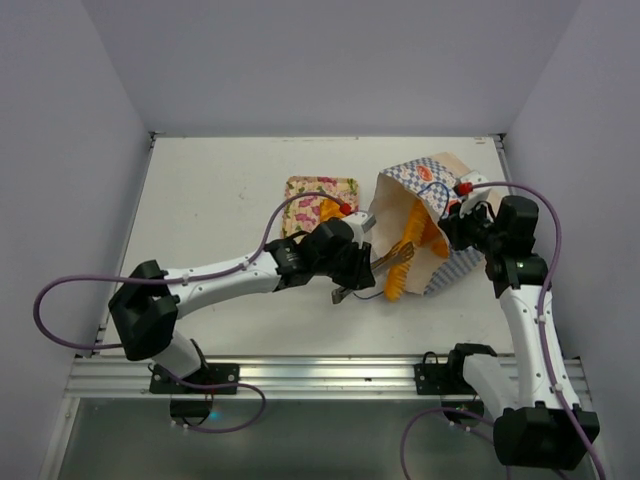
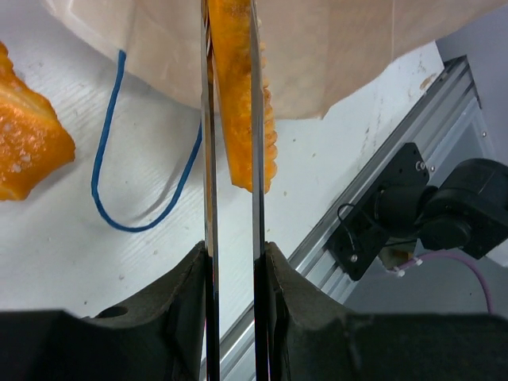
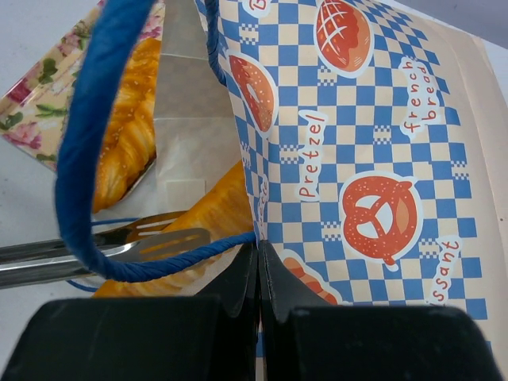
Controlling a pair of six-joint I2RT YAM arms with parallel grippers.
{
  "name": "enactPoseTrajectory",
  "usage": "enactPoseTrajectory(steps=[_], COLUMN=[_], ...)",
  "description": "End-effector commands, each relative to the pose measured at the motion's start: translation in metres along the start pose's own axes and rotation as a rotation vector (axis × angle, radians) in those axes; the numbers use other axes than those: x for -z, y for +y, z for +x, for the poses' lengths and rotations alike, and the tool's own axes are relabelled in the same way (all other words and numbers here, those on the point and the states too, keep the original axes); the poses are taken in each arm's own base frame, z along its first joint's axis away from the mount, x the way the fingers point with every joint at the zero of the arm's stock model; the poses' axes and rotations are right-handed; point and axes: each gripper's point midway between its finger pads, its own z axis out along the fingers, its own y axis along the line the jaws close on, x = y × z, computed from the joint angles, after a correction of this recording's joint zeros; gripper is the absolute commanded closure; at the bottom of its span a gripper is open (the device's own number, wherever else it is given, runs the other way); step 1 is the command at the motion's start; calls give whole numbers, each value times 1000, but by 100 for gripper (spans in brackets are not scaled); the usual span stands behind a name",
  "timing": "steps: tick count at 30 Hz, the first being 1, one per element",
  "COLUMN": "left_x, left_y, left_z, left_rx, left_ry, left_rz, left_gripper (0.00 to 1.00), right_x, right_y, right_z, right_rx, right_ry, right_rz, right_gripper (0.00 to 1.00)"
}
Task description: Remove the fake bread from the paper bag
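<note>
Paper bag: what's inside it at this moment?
Orange fake bread at its mouth, clamped by metal tongs reaching in. The paper bag lies on its side; more orange bread shows deeper inside.

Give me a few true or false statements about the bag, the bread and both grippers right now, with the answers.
1. The paper bag lies on its side. True.
2. The left gripper pinches bread directly. False: it holds metal tongs that clamp an orange pastry.
3. The right gripper hangs open above the bag. False: it is shut on the bag's checkered edge.
4. A bread piece lies on the flowered tray. True.
</note>
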Motion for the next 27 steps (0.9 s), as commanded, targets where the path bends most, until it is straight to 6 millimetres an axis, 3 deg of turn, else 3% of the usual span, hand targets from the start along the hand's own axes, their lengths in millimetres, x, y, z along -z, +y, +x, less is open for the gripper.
enactPoseTrajectory(steps=[1, 17, 27], left_x=[24, 63, 106], left_y=[-10, -14, -14], left_z=[-8, 16, 27], left_rx=[-50, -66, -112], left_ry=[-29, -5, -34], left_rz=[49, 117, 152], left_gripper=[100, 100, 100], right_x=[2, 5, 10], right_y=[-12, -39, -66], right_z=[-9, -7, -5], right_rx=[-3, -39, -106], right_ry=[-40, -31, -27], right_rz=[65, 211, 367], right_gripper=[100, 100, 100])
